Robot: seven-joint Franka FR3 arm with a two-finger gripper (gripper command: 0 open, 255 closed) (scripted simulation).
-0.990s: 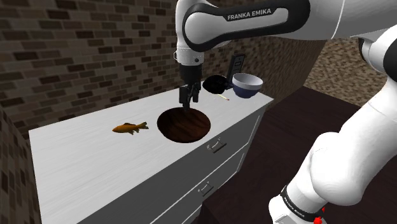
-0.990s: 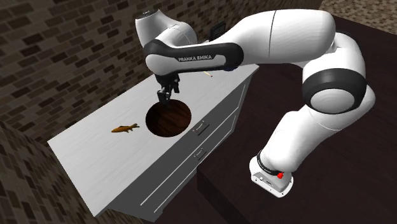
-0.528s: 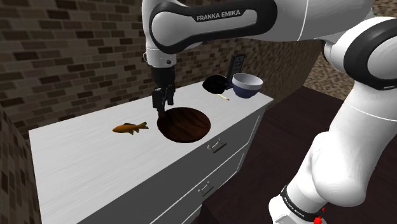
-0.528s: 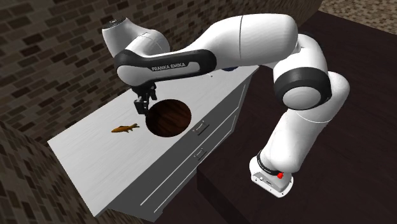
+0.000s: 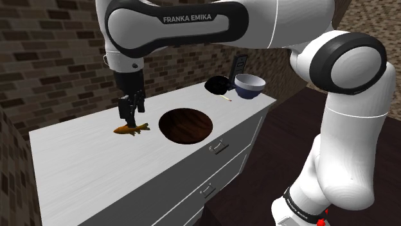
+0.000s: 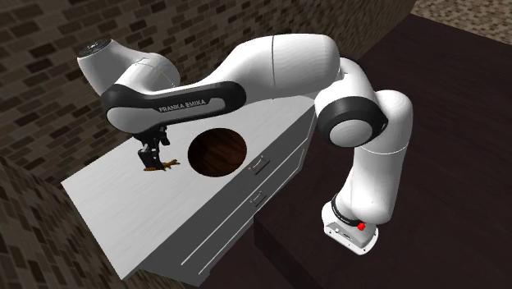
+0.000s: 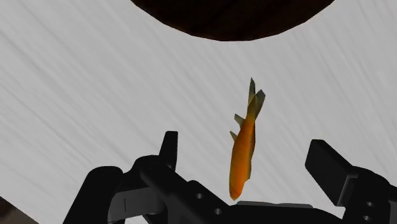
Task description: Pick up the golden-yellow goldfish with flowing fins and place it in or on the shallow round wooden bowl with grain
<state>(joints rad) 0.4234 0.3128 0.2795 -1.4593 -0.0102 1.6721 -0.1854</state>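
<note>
Gripper [image 5: 130, 117] directly above the goldfish [image 5: 132, 129]; fingers [image 7: 168, 147] spread wide either side of it, no contact. Wooden bowl [image 5: 186, 125] near the goldfish, same desk [image 5: 90, 170].

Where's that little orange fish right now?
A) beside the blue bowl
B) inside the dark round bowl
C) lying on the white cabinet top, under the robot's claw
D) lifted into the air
C: the goldfish lies on the white cabinet top beside the wooden bowl. The open end effector is above it, with fingers on either side, not touching.
</note>
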